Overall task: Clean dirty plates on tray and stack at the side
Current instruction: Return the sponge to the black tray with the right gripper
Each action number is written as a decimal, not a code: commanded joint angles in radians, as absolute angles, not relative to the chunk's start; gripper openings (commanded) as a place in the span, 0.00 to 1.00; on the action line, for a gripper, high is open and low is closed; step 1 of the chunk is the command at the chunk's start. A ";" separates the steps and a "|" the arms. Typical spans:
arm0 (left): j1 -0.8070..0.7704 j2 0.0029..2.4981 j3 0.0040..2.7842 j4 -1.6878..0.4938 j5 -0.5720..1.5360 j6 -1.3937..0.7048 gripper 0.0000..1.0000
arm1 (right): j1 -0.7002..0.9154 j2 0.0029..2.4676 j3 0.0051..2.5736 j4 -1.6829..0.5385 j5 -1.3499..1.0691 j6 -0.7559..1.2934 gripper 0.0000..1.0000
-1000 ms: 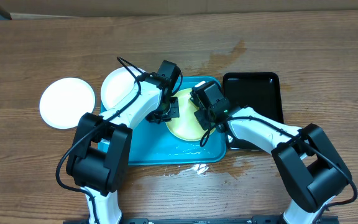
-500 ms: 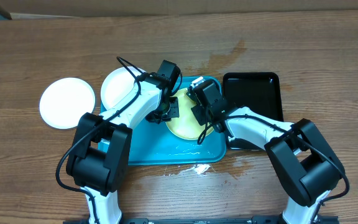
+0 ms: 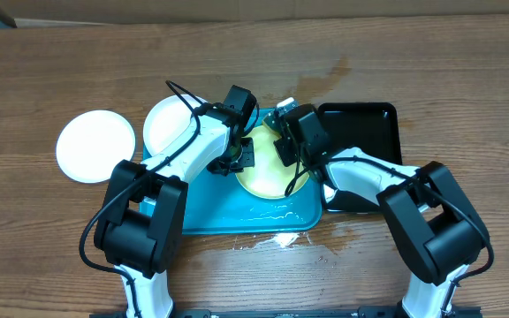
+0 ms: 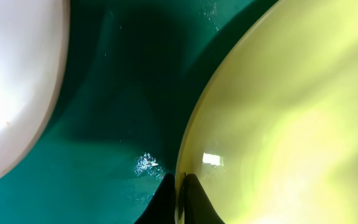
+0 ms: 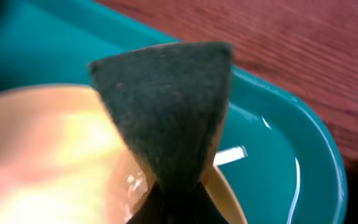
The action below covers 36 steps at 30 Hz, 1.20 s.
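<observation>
Left gripper (image 4: 180, 194) low, pinching yellow-green plate (image 4: 284, 124) rim; right gripper (image 5: 171, 210) clamped on green sponge (image 5: 166, 106) over tray (image 5: 303, 168)

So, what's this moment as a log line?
left gripper: pinching yellow-green plate rim | right gripper: holding scrub sponge | tray: wet

Yellow-green plate (image 3: 259, 181) partly hidden overhead; white plate (image 4: 11, 81) cut off at left edge.
</observation>
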<state>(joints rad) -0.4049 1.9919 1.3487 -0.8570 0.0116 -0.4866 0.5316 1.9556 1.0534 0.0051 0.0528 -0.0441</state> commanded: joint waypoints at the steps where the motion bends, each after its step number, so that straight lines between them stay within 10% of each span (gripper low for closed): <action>1: -0.406 2.002 1.335 -0.880 0.001 -0.445 0.04 | 0.526 1.957 1.085 0.031 -0.012 0.013 0.04; 14: -0.406 2.002 1.335 -0.886 0.001 -0.445 0.04 | 0.447 1.731 1.165 -0.017 -0.025 0.083 0.04; 36: -0.304 2.001 1.343 -0.931 0.314 -0.421 0.04 | 0.162 1.551 1.162 -0.790 -0.028 0.218 0.18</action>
